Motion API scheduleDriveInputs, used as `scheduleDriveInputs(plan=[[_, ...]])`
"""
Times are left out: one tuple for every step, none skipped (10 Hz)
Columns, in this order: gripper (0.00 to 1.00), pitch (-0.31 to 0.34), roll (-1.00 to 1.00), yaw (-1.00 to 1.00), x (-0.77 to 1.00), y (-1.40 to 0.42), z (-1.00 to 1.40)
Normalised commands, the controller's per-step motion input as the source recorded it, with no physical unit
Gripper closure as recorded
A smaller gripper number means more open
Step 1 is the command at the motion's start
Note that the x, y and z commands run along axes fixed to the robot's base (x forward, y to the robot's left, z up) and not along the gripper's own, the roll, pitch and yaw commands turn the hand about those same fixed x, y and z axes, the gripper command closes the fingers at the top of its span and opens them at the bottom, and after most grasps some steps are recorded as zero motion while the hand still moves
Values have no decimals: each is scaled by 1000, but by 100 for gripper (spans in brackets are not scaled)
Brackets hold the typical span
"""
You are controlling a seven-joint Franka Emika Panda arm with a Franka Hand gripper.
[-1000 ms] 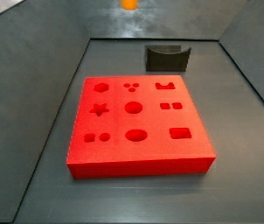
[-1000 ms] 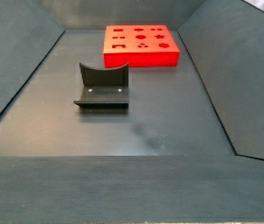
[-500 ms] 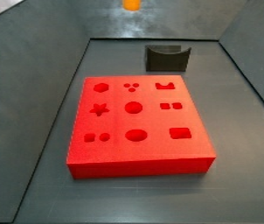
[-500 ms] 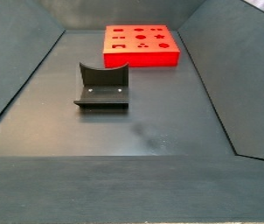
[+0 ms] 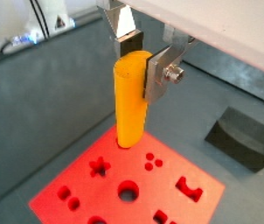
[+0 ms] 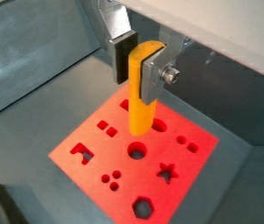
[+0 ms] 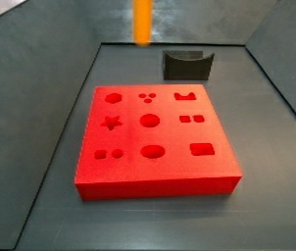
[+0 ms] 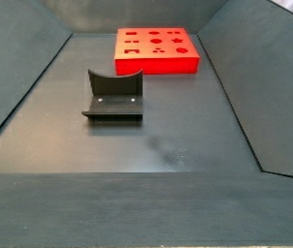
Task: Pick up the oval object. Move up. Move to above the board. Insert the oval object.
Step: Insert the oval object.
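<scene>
The oval object (image 5: 129, 105) is a tall orange-yellow peg, held upright between the fingers of my gripper (image 5: 141, 66). The gripper is shut on its upper end, also in a wrist view (image 6: 141, 66). The peg (image 6: 139, 109) hangs above the red board (image 6: 111, 153), apart from it, over the board's middle holes. In a side view the peg (image 7: 143, 22) shows at the top edge, above and behind the board (image 7: 124, 137); the gripper itself is out of that view. The board (image 8: 156, 63) lies at the far end in a side view, where peg and gripper do not show.
The dark fixture (image 7: 187, 65) stands on the floor just behind the board, and it also shows in a side view (image 8: 113, 95) and a wrist view (image 5: 246, 136). Sloping grey walls (image 7: 33, 108) enclose the floor on all sides.
The peg has come down: earlier only its lower tip showed at the top edge of the side view, now a longer part hangs in view. Board and fixture have not moved.
</scene>
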Motion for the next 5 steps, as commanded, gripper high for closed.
scheduleDriveInputs(plan=[[100,-123,23,103,503,-57,-974],[100,-104,0,77,554,0,-1000],[100,-84,19,49,583,0,-1000],[100,-84,69,114,491,114,-917],[100,-117,104,114,237,123,-734]])
